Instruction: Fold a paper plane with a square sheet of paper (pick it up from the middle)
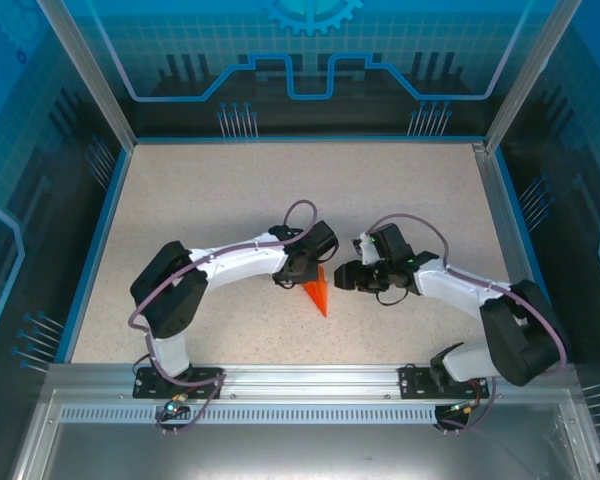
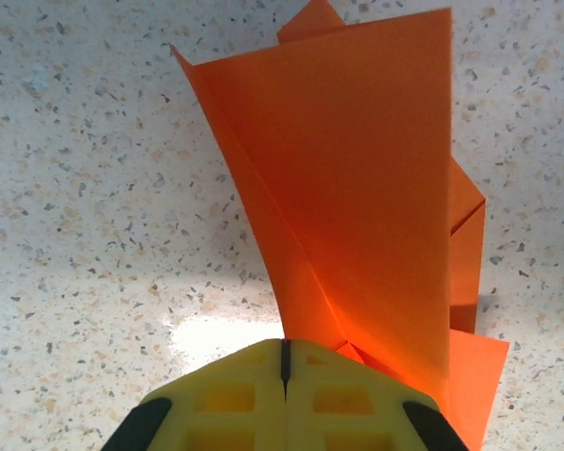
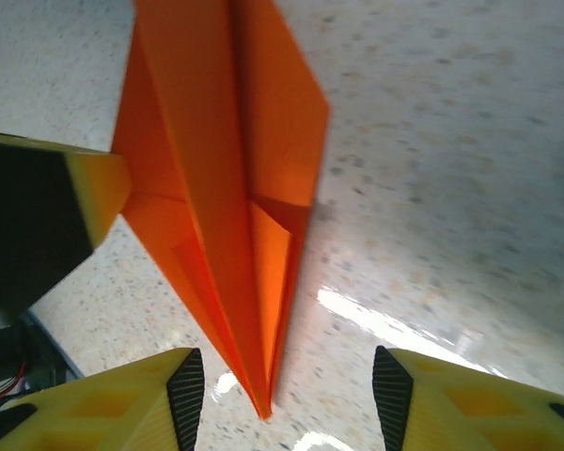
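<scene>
Surface: a pale table with fine dark and tan speckles, bare around the arms. Both wrist views show a bright patch of glare on it.
Room: a booth of clear side panels on metal posts. A blue trim strip runs round the tabletop.
Back wall: a dark back panel at 12 o'clock with blue circuit lines and part of a gear emblem.
Near edge: a slotted aluminium rail at 6 o'clock carries both arm bases.
Paper plane: the paper plane is bright orange and sits just toward 6 o'clock of the table's centre, between the 2 grippers. Its narrow tip points to 6 o'clock. The folded layers rise off the surface in the left wrist view.
Left gripper: the left gripper is at 10 o'clock of the plane. Its yellow fingers are pressed together, pinching the plane's wide end.
Right gripper: the right gripper is at 3 o'clock of the plane. Its jaws stand apart beside the plane, touching nothing.
</scene>
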